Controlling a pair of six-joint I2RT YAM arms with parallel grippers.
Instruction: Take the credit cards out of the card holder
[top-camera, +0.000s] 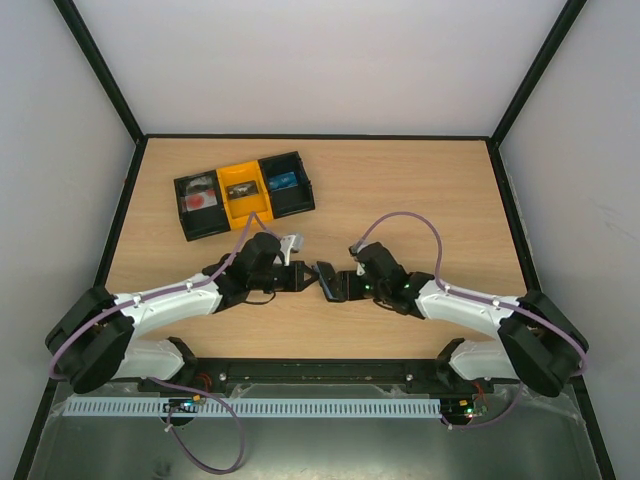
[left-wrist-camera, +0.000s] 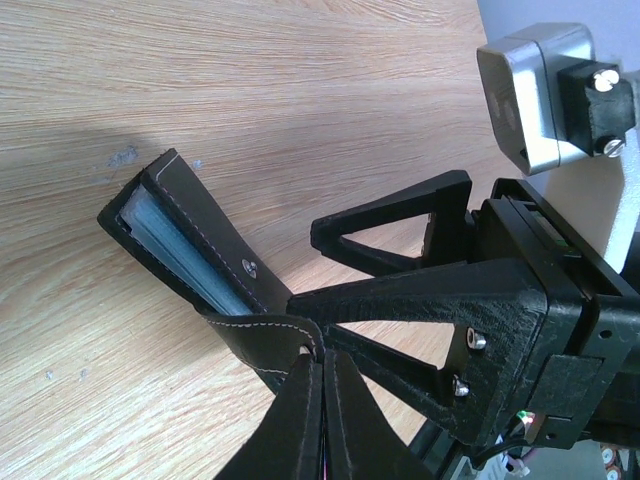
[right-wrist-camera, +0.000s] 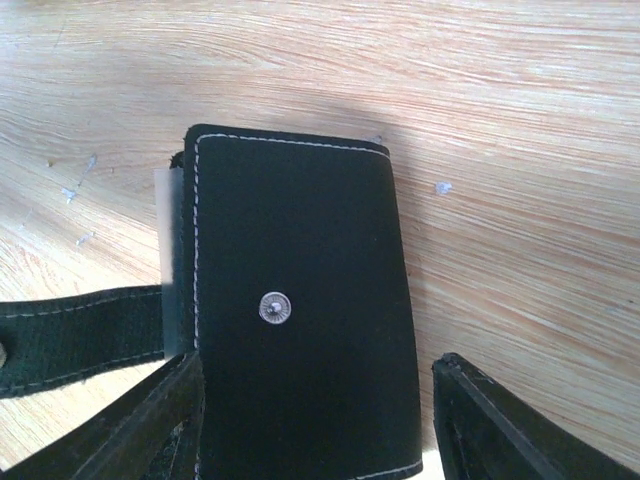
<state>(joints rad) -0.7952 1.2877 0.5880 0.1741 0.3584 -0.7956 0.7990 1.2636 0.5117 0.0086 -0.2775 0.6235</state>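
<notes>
left gripper (left-wrist-camera: 322, 385) clenched on card holder (right-wrist-camera: 300, 250) flap, anchors it mid table (top-camera: 430, 200); credit cards (left-wrist-camera: 165, 235) inside pocket, blue edge exposed; right gripper (right-wrist-camera: 320, 368) released, jaws straddle holder body, likely lining up pull

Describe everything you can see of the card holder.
The card holder is a small black wallet, leather-looking, with pale stitching round its edge and a metal snap stud on its face. It gapes slightly, showing light blue cards inside. It sits between the two arms over the wooden table. The left gripper is shut on its short tab. The right gripper has open jaws either side of it, one against its edge.
</notes>
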